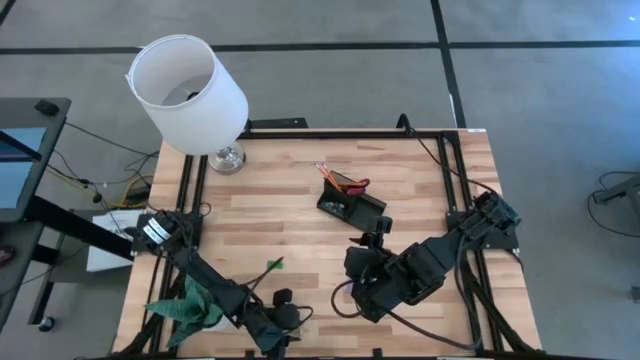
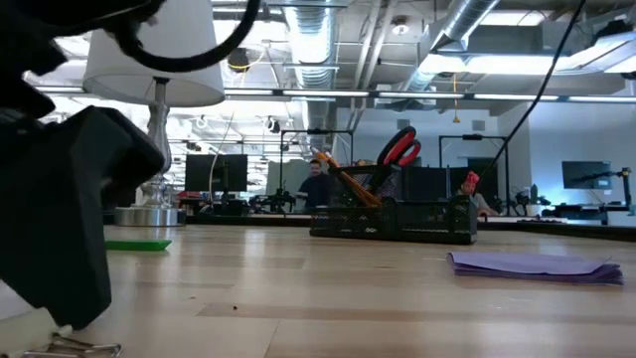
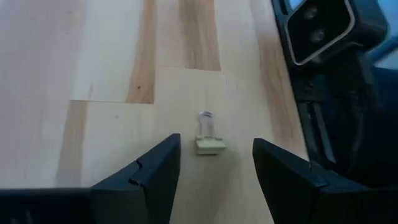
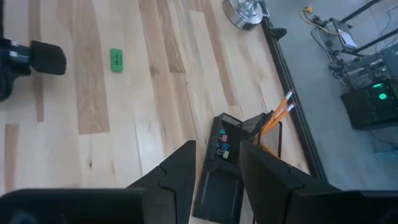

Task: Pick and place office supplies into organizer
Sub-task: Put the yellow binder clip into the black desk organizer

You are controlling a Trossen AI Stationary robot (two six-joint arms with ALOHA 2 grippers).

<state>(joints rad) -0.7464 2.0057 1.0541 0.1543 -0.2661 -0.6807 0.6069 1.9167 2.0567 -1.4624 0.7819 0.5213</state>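
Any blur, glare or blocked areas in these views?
Low view: a dark out-of-focus arm part fills the left foreground; ceiling lights glare; organizer is sharp. Left wrist view: the small clip between the open left gripper is soft. Right wrist view: the right gripper partly covers the organizer. High view: even light, the lamp reads very bright.

The organizer (image 1: 352,204) sits near the table's (image 1: 290,180) centre, with scissors (image 2: 399,147) and pencils (image 4: 278,111) standing in it. The lamp (image 1: 190,95) stands at ten o'clock from it, the plant (image 1: 190,305) at seven. A small flat piece (image 1: 274,265) lies between plant and organizer, and the note pad (image 2: 537,266) lies at five o'clock.
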